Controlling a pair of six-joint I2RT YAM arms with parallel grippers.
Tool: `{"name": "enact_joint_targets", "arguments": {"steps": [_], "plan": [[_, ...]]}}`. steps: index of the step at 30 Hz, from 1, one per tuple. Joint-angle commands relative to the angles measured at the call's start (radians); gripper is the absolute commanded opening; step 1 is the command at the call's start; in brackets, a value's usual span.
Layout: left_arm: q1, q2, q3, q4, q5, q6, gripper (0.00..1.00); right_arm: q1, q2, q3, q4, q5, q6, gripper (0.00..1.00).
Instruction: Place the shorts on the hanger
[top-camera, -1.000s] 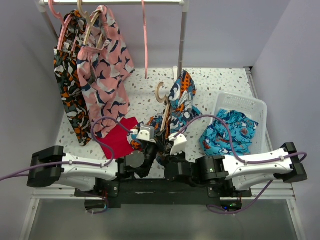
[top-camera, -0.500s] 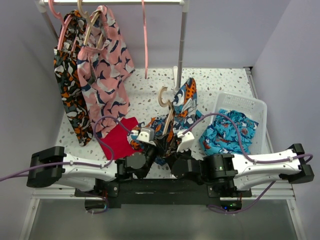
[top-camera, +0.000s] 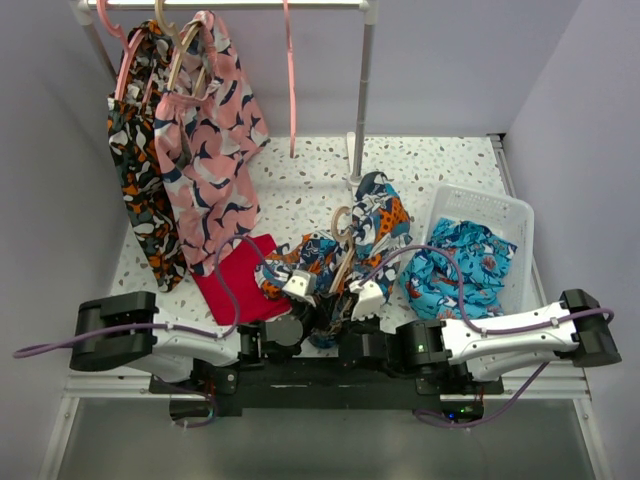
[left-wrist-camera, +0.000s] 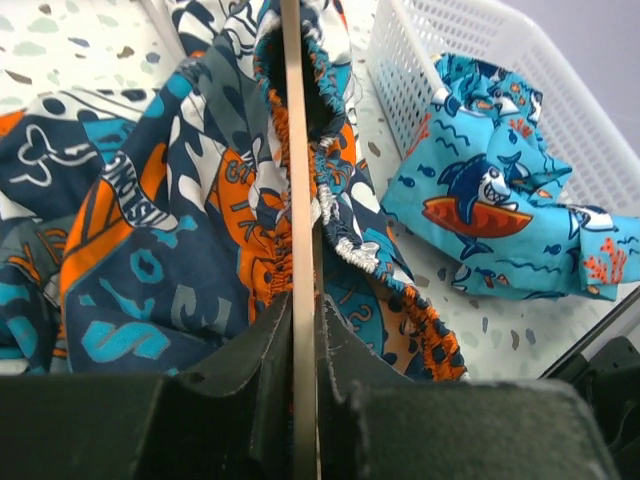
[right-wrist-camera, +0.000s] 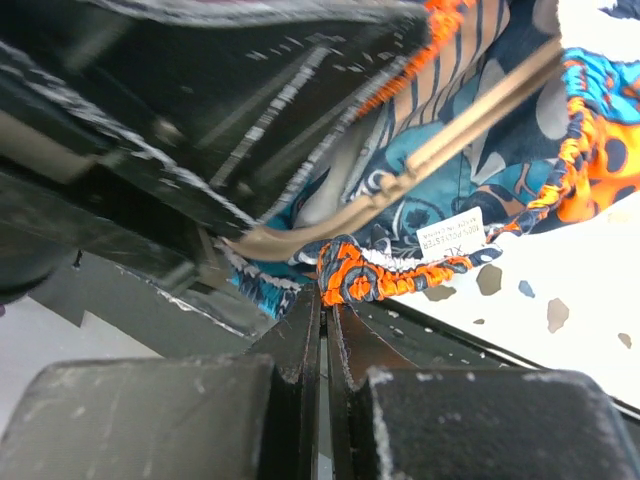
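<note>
The shorts (top-camera: 378, 212), printed in teal, orange, navy and white, hang bunched over the tan hanger (top-camera: 345, 250) just in front of both arms. My left gripper (top-camera: 304, 288) is shut on a thin bar of the hanger (left-wrist-camera: 297, 190), which runs straight up between its jaws, with the shorts (left-wrist-camera: 170, 250) draped around it. My right gripper (top-camera: 366, 296) is shut on the orange gathered waistband of the shorts (right-wrist-camera: 380, 272). The hanger (right-wrist-camera: 450, 130) crosses above it, and a white size label (right-wrist-camera: 455, 232) shows.
A white basket (top-camera: 505, 212) at the right holds turquoise shorts (top-camera: 455, 262). A red cloth (top-camera: 235, 278) lies at the left. Pink shorts (top-camera: 212, 130) and dark patterned shorts (top-camera: 135, 170) hang on the back rail (top-camera: 230, 4). The rack post (top-camera: 364, 90) stands behind the hanger.
The hanger and the shorts have come down and to the right, nearer the arm bases. Both grippers kept their hold and moved with them.
</note>
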Motion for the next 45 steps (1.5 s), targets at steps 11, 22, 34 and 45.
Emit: {"name": "enact_joint_targets", "arguments": {"steps": [11, 22, 34, 45], "plan": [[0.100, 0.115, 0.078, 0.067, 0.199, -0.034, 0.35, 0.000, -0.073, -0.087, 0.047, 0.002, 0.090, 0.00], [0.226, 0.187, 0.234, -0.069, 0.414, 0.002, 0.39, 0.002, -0.124, -0.113, 0.037, 0.008, 0.105, 0.00], [0.251, 0.310, 0.395, -0.240, 0.471, -0.015, 0.04, 0.000, -0.178, -0.099, -0.020, 0.034, 0.116, 0.00], [0.251, 0.157, 0.342, -0.157, 0.373, -0.038, 0.00, 0.000, -0.182, 0.100, -0.193, 0.172, 0.059, 0.00]]}}
